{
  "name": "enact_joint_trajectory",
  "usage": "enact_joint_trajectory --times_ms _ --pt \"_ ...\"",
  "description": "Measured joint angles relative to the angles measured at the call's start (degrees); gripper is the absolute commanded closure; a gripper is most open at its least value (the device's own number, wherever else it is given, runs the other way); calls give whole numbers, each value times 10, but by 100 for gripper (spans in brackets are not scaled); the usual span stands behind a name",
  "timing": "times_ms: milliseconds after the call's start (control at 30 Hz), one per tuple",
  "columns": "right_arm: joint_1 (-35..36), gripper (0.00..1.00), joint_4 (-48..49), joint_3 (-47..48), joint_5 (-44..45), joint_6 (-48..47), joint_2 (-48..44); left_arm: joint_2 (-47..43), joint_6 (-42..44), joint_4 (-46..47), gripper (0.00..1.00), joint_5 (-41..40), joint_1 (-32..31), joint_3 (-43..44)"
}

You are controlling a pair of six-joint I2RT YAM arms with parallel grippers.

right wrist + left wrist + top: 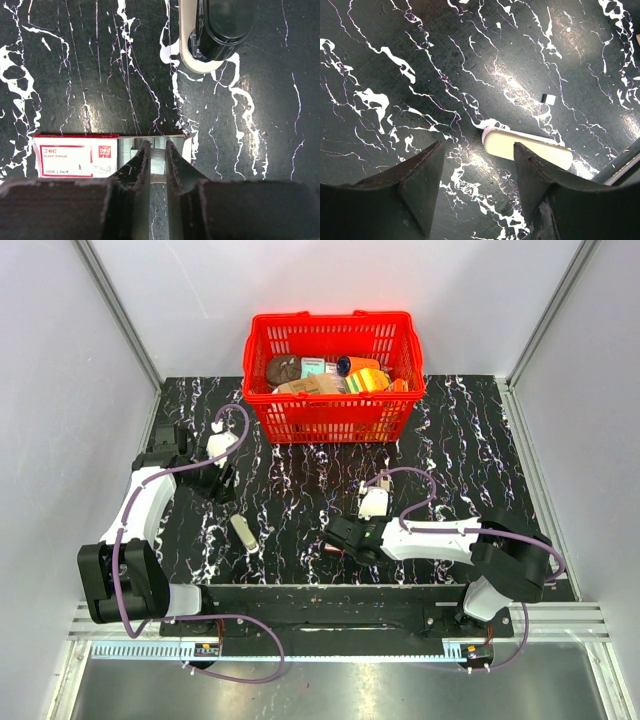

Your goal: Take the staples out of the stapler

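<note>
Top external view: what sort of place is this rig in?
Probably an enclosed lab test cell: plain white walls, aluminium frame rails, and a black marbled table holding a red basket of assorted props.

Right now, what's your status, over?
Left gripper open, near stapler, not touching. Right gripper nearly closed over staple box, grip unclear. Stapler lies unobstructed.

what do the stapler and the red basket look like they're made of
The stapler: likely plastic, smooth cream shell with a soft sheen and rounded end. The red basket: probably moulded plastic, glossy uniform red lattice walls.
</note>
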Motion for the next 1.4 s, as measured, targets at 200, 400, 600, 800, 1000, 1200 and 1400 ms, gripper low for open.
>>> enact_joint_trajectory --times_ms 200,400,600,800,1000,1200,1400 --pt "-5 90 6 -7 0 0 0 1 1 0 38 0 0 0" --pt "-9 89 9 -16 -1 0 -4 4 1 -1 38 0 0 0" --pt "-11 87 16 -16 -2 -2 -4 4 1 -1 38 0 0 0" --pt "-11 86 24 -17 -2 -2 -4 4 4 -1 38 0 0 0" --pt "-11 86 26 -25 -3 -2 -8 4 4 -1 38 0 0 0" --pt "-11 86 26 -30 -5 -2 -12 4 4 -1 38 0 0 0" --pt "-11 85 26 -30 -5 -11 -30 4 4 -1 38 1 0 0"
